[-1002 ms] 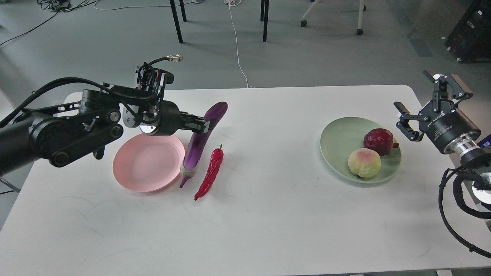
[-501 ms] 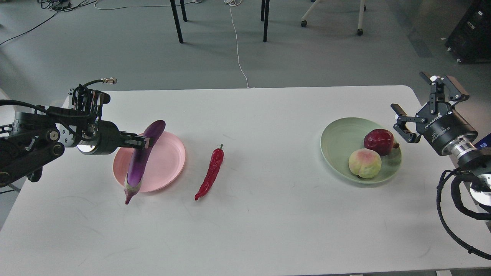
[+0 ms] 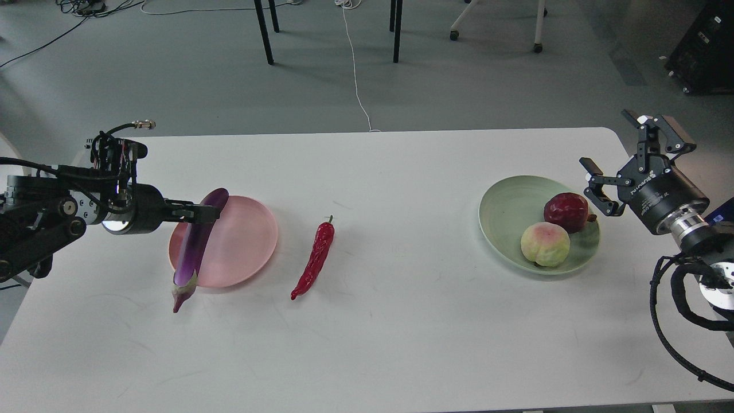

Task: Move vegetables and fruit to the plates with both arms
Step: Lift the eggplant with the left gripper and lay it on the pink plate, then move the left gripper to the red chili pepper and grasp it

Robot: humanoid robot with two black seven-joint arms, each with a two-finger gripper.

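Judging by how things lie, the fruit half looks done: the pomegranate (image 3: 566,211) and the peach (image 3: 545,244) both sit in the green plate (image 3: 504,218) on the right of the bench (image 3: 401,332), touching or nearly so. The right gripper (image 3: 616,166) hangs just beside that plate's far edge, fingers spread wide and holding nothing. The left gripper (image 3: 200,214) has its fingers closed on the upper part of the eggplant (image 3: 194,252), which slants over the left edge of the pink plate (image 3: 241,241), its stem end pointing past the near rim; whether it touches the plate I cannot tell. The chili pepper (image 3: 314,261) lies on the bench right of the pink plate, untouched, so it is left to move
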